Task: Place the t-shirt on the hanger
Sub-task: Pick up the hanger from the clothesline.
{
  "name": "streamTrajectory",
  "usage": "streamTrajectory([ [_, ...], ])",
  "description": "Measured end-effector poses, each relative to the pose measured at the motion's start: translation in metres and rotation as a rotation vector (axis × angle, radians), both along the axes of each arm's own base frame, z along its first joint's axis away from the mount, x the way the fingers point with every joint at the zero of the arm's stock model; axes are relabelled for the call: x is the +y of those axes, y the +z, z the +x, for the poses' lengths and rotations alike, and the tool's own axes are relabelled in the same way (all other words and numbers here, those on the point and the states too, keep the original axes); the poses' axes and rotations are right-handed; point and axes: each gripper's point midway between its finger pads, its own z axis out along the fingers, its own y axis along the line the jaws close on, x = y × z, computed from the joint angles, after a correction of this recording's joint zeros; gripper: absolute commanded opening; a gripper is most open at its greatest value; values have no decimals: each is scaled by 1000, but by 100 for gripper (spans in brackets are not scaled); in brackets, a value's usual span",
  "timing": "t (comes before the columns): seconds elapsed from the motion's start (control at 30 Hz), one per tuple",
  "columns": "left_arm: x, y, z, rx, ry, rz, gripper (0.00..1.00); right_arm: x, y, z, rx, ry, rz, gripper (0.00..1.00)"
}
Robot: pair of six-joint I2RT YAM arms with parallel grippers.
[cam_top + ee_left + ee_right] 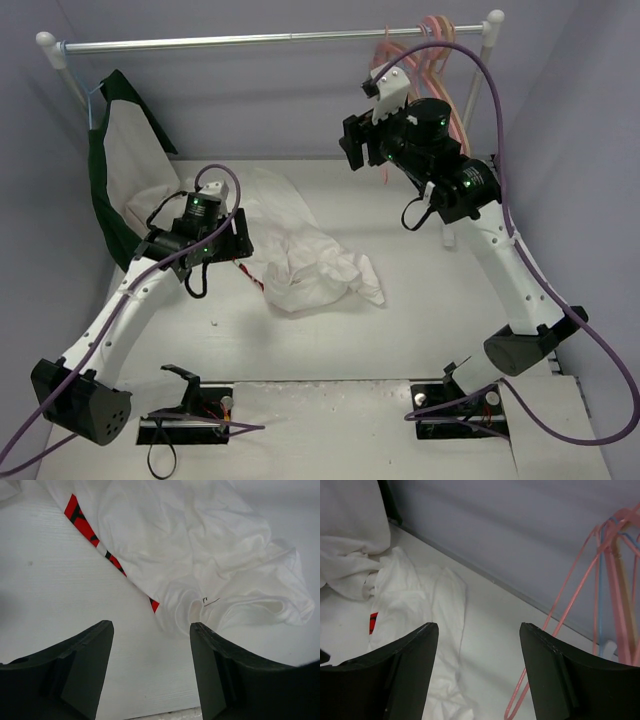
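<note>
Left wrist: left gripper (150,630) spread wide, empty, well above the table (50,605).
T-shirt (200,555): crumpled just beyond those fingertips, red print edge toward the left finger.
Right gripper (479,630): parted, gripping nothing, raised near pink hangers (619,615).
Hangers: bunched at right end of rail (250,41).

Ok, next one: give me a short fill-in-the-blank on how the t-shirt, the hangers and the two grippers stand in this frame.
1. The left gripper and the right gripper both have their jaws ____, holding nothing.
2. The t-shirt lies crumpled on the table, showing a strip of ____ print.
3. The pink hangers hang at the ____ end of the rail.

Missing words: open; red; right.
</note>
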Motion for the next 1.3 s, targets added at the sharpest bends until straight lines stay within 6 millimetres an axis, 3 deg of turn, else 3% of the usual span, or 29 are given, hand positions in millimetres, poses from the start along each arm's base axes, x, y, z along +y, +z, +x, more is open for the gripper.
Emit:
streamTrajectory([
  [0.17, 5, -3, -22, 28, -16, -1, 62, -20, 15, 13, -53, -67, -6, 71],
  [0.3, 7, -4, -30, 37, -26, -2, 63, -46, 16, 32, -71, -170, -17, 71],
  [0.43, 7, -8, -35, 52, -36, 1, 63, -74, 6, 54, -50, -250, -29, 67],
  [0.57, 7, -10, -37, 60, -40, 4, 63, -90, -11, 73, -12, -285, -37, 56],
  [0.7, 7, -10, -37, 61, -42, 3, 63, -92, -28, 85, 27, -277, -38, 48],
  [1.13, 8, -11, -39, 66, -46, 7, 63, -87, -53, 110, 75, -248, 4, 47],
  [1.3, 8, -12, -40, 75, -45, 10, 63, -89, -70, 121, 100, -260, -9, 34],
])
